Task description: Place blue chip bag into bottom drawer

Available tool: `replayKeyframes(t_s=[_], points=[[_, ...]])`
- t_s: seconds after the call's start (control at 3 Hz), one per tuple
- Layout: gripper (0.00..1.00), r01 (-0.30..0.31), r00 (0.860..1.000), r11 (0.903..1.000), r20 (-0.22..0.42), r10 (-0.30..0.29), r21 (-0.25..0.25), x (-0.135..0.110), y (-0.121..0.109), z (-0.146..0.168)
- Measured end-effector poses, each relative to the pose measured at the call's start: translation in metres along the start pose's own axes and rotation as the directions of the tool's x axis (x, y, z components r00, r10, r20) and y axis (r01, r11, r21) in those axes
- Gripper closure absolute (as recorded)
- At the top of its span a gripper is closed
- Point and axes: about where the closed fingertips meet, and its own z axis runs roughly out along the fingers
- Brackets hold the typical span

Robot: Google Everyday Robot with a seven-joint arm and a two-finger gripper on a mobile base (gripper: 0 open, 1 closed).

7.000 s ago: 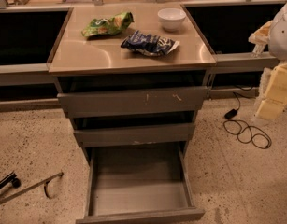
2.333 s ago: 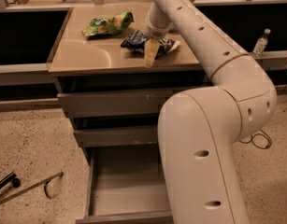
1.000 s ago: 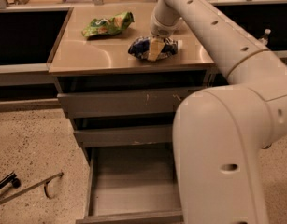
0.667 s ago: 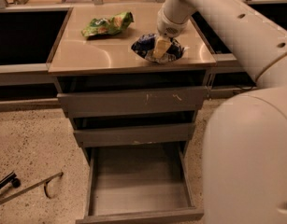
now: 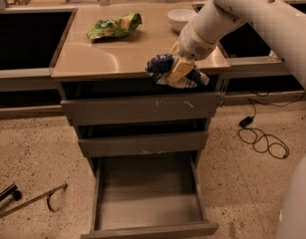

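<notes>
The pincer (image 5: 179,69) is clamped on the blue chip bag (image 5: 163,66), one tan finger pressed across the crumpled foil. Less than a second ago the bag sat on the bench (image 5: 107,59) near its right front corner with the pincer down on it. Now the bag is at the front lip of the bench, its lower part hanging past the edge in front of the dark gap above the top drawer (image 5: 137,108).

The white arm (image 5: 242,11) has swung out to the upper right, so it no longer fills the lower right of the view and the floor with its black cable (image 5: 262,139) shows. The bottom drawer (image 5: 147,195) stands pulled out below, as before. The green and yellow snack bag (image 5: 114,26) and the white bowl (image 5: 181,18) have not moved on the bench.
</notes>
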Motion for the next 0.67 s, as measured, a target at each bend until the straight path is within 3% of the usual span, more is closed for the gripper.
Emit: replayKeyframes(t_s=[0.67], points=[[1.0, 0.011, 1.0, 0.9999, -0.004, -0.011, -0.01, -0.0032, -0.0045, 0.0041]])
